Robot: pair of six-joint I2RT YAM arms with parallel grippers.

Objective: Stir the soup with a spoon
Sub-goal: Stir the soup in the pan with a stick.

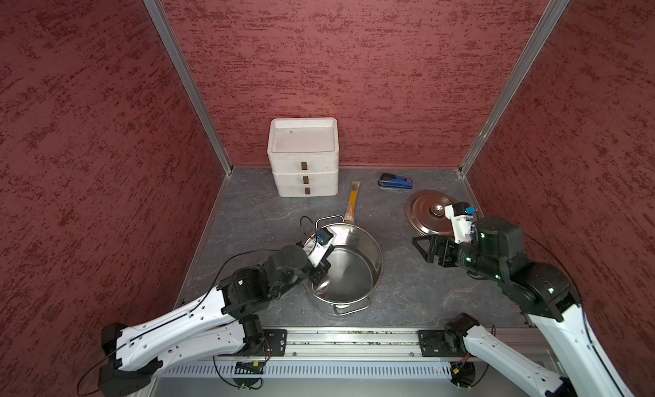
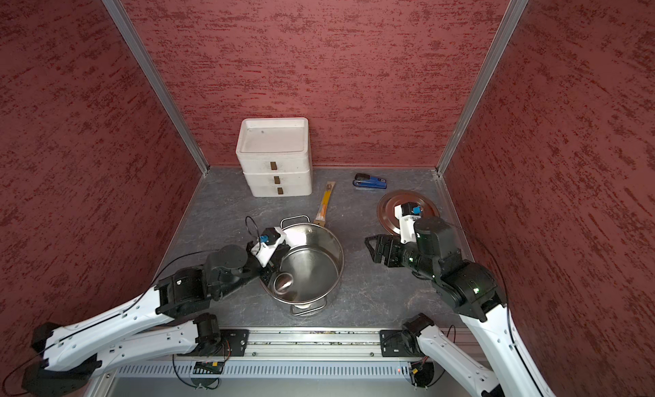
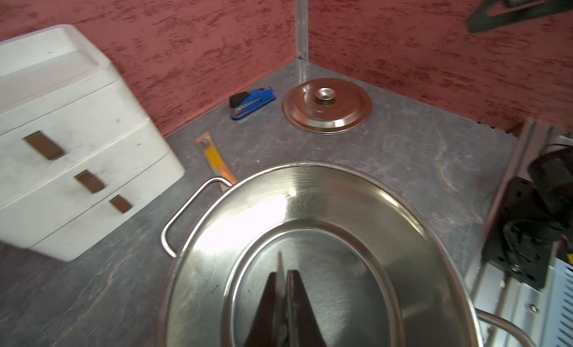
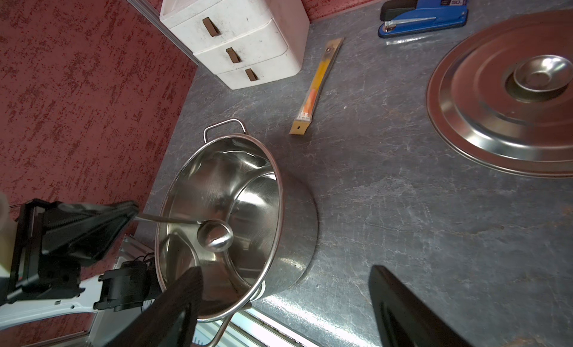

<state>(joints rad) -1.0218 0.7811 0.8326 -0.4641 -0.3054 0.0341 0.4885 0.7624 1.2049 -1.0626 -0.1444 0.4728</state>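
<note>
The soup pot (image 1: 370, 249) (image 2: 331, 251), a large shiny steel pot with two wire loop handles, stands mid-table; its inside shows bare steel and no liquid. My left gripper (image 1: 319, 271) (image 2: 273, 267) (image 3: 283, 275) reaches over the pot's left rim, shut on the thin handle of the metal spoon (image 4: 215, 237). The spoon's small round bowl (image 2: 283, 281) hangs inside the pot near its left wall. My right gripper (image 1: 421, 250) (image 2: 370, 249) (image 4: 285, 269) hovers to the right of the pot, open and empty, pointing toward it.
The flat steel lid (image 1: 421, 214) lies at the back right, partly under my right wrist. A blue stapler (image 1: 397, 182), an orange-yellow stick (image 1: 352, 203) and a white three-drawer unit (image 1: 303, 157) stand behind the pot. The metal rail (image 1: 354, 338) runs along the front edge.
</note>
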